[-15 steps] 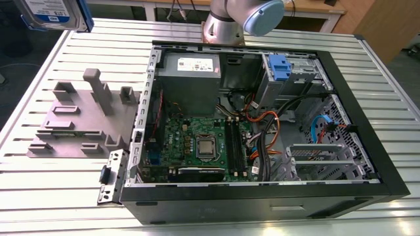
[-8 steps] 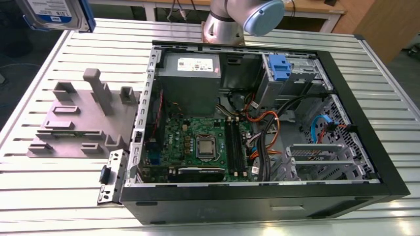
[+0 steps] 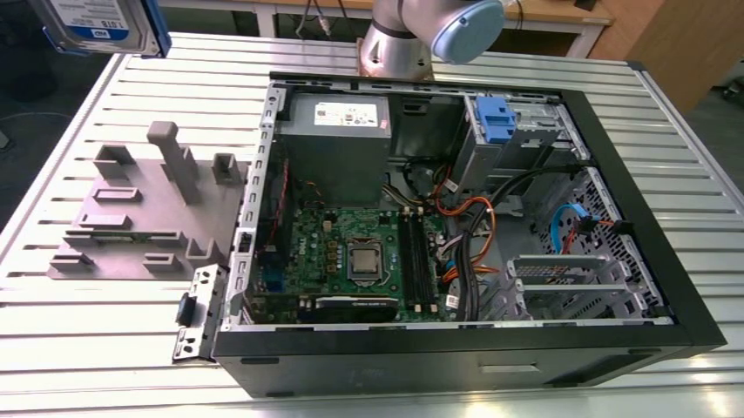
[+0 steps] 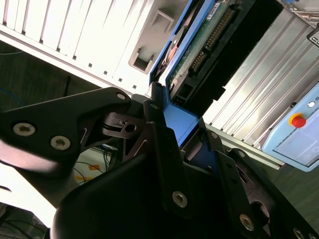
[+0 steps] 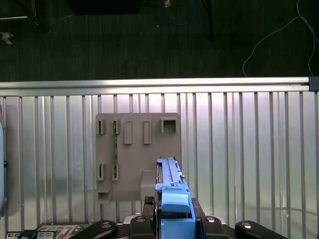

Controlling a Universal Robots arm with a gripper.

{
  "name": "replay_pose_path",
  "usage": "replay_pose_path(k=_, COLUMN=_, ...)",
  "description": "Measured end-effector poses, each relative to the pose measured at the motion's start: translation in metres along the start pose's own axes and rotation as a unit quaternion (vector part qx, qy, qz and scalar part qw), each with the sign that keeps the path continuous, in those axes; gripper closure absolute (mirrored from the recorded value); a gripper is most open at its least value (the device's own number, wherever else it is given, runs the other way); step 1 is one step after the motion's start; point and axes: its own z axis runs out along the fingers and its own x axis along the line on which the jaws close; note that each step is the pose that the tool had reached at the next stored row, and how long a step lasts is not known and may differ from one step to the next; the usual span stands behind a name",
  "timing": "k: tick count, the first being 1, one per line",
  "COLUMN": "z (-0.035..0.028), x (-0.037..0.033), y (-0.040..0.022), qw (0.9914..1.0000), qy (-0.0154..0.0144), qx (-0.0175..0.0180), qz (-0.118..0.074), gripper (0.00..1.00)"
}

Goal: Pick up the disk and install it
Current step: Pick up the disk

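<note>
The disk [image 3: 99,26] hangs high above the table's far corner on the exterior view's left, its white-and-blue label facing the camera and its blue bracket on the edge. In the second wrist view my gripper [image 4: 182,134] is shut on the disk [image 4: 202,47] by its blue bracket, with the green circuit board and connector side showing. The first wrist view has the disk [image 5: 172,191] edge-on between my black fingers [image 5: 144,219], well above the grey holder fixture [image 5: 137,154].
The open computer case [image 3: 465,353] lies on the slatted metal table [image 3: 70,348], with a drive bay and blue latch [image 3: 494,117] at its far end and a grey power supply [image 3: 337,113] beside it. The grey fixture [image 3: 139,209] stands left of the case. A pendant with a red button [image 4: 297,120] lies nearby.
</note>
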Motion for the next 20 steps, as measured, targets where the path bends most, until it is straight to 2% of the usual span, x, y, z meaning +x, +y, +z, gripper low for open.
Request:
replay_pose_path(k=11, z=-0.0002, x=0.0068, y=-0.0003, qw=1.00000, qy=0.0000, qx=0.0000, qz=0.000, gripper=0.64)
replay_pose_path(k=20, z=-0.0001, x=0.0086, y=-0.0064, qw=1.00000, qy=0.0000, qx=0.0001, qz=0.000, gripper=0.64)
